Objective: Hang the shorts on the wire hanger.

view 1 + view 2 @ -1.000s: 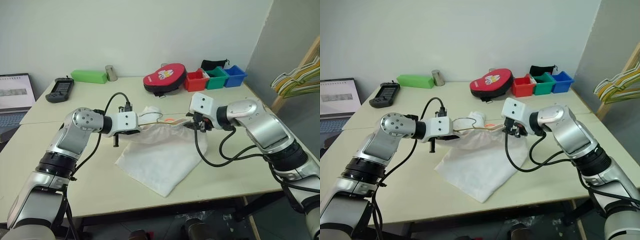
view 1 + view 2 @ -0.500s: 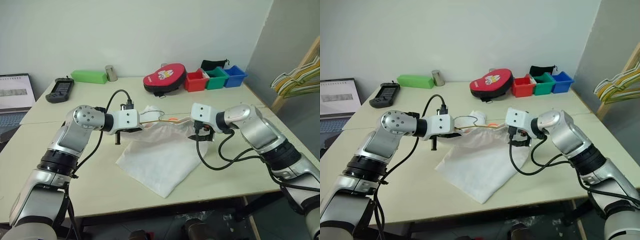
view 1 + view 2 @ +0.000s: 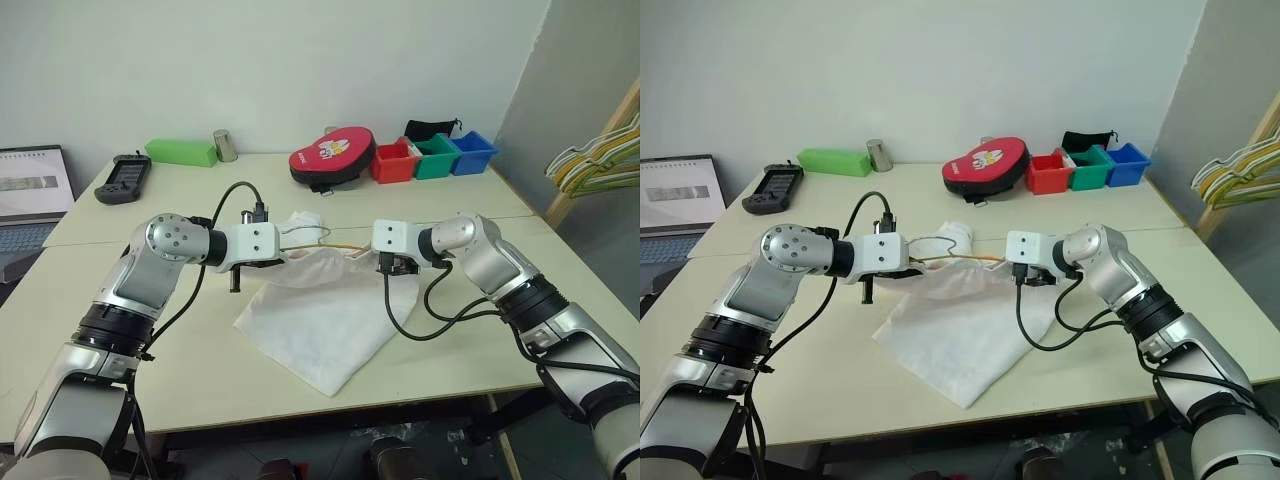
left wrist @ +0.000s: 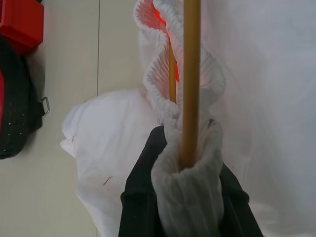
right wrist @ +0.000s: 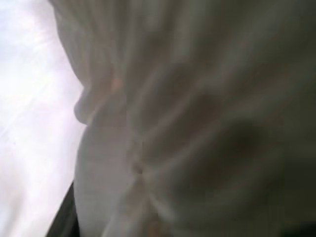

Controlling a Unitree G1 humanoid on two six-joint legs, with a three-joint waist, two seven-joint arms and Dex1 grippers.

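Observation:
The white shorts [image 3: 320, 320] lie spread on the table, with the waistband lifted at the far edge between my two arms. The thin yellow wire hanger [image 3: 335, 244] runs inside that waistband, and its silvery hook [image 3: 306, 228] sticks out near my left hand. My left gripper [image 3: 285, 256] is shut on the ribbed waistband [image 4: 187, 192], with the yellow wire [image 4: 190, 74] passing through the same bunch of cloth. My right gripper [image 3: 386, 264] sits low against the waistband's right end. White fabric [image 5: 197, 118] presses close against the right wrist camera.
Along the back of the table stand a red-black case [image 3: 332, 155], red [image 3: 393, 160], green [image 3: 432, 157] and blue [image 3: 470, 150] bins, a green box [image 3: 180, 152] and a metal cup [image 3: 224, 145]. A black handheld device [image 3: 122, 178] and a laptop [image 3: 30, 200] sit at the left. Striped hangers [image 3: 600, 160] hang at the right.
My right gripper has dropped down and in toward the right end of the waistband. The left gripper has held still with the waistband and wire.

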